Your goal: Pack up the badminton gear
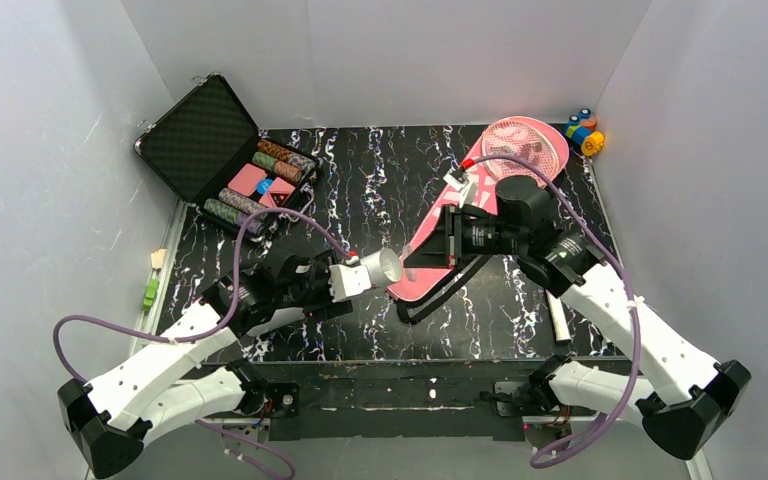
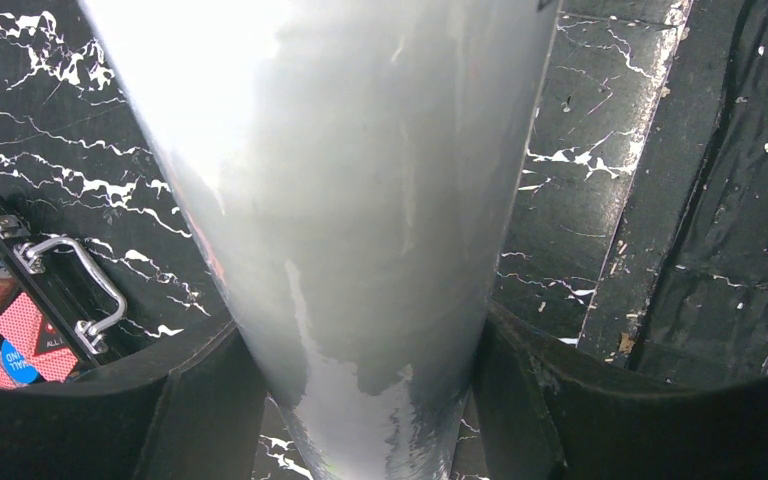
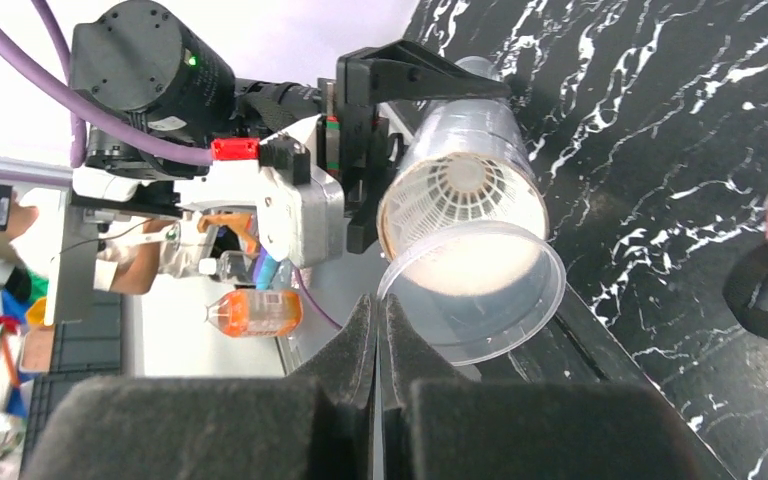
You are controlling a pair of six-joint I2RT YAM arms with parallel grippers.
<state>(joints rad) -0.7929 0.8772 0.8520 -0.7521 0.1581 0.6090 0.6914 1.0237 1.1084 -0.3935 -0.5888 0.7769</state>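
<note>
1. The left arm (image 1: 170, 350) is stretched low over the black marbled table (image 1: 380, 170). The left gripper (image 2: 370, 380) is part-way open and clamped round the white tube (image 2: 360, 200), which is held tilted above the table, mouth to the right.
2. The right arm (image 1: 620, 310) is bent back towards that mouth. The right gripper (image 3: 377, 320) is pressed fully closed, pinching the rim of a clear cap (image 3: 490, 300) (tilted, not seated).
3. The tube is a smooth, scuffed cylinder. A white ribbed shuttlecock (image 3: 460, 195) sits just inside it.
4. The pink bag (image 1: 420, 283) lies flat and diagonal under the right wrist.
</note>
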